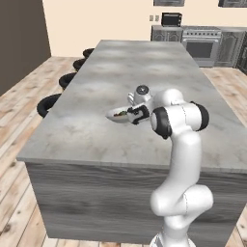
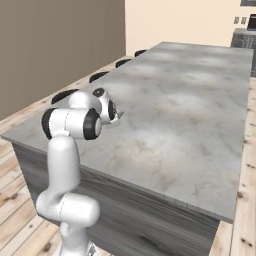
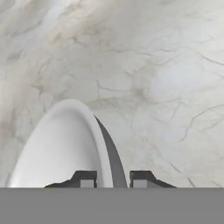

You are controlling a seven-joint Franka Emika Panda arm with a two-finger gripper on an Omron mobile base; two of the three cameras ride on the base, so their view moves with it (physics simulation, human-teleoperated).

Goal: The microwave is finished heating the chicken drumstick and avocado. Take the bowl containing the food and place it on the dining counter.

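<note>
Clamped on the near rim of the bowl (image 3: 65,144), the gripper (image 3: 113,178) shows its two dark fingertips (image 3: 85,178) standing close together with the white rim wall passing between them, one tip inside the bowl and one outside. From the left base camera the bowl (image 1: 117,115) hangs just over the dining counter (image 1: 96,130), near its front half, and whether its base touches the stone cannot be told; the gripper (image 1: 135,115) meets the bowl's right edge, half masked by the white wrist. Something small, dark green and brownish, sits inside the bowl, too small and blurred to tell the avocado from the drumstick. Along the counter's left side, black stools (image 1: 48,103) stand in a row, partly cut off by the counter top. In the right base view the arm's elbow and wrist cover the bowl, leaving only a pale sliver at the wrist's right edge. At the far wall a small dark oven (image 1: 171,19) and a steel range (image 1: 200,46) appear, their detail indistinct.
</note>
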